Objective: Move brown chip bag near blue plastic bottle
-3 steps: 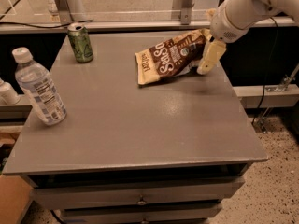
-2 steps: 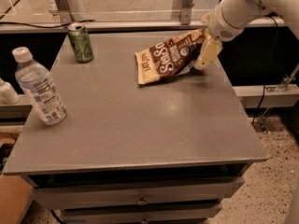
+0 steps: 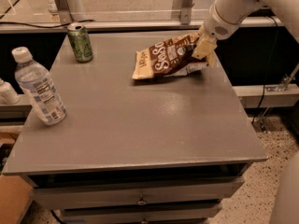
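Note:
The brown chip bag (image 3: 163,59) lies on the grey table (image 3: 140,125) at the back right, with white lettering facing up and its cream end toward the left. My gripper (image 3: 203,48) is at the bag's right end and touches it, reaching in from the white arm at the upper right. The bag's right end sits a little raised under the gripper. The blue plastic bottle (image 3: 39,88) stands upright near the table's left edge, far from the bag.
A green drink can (image 3: 80,42) stands at the back left corner of the table. A rail and metal posts run behind the table. Drawers sit below the front edge. A white object (image 3: 7,92) lies off the table's left side.
My gripper has moved down and left onto the bag's right end. The bag has shifted slightly to the left. The bottle and the can have not moved.

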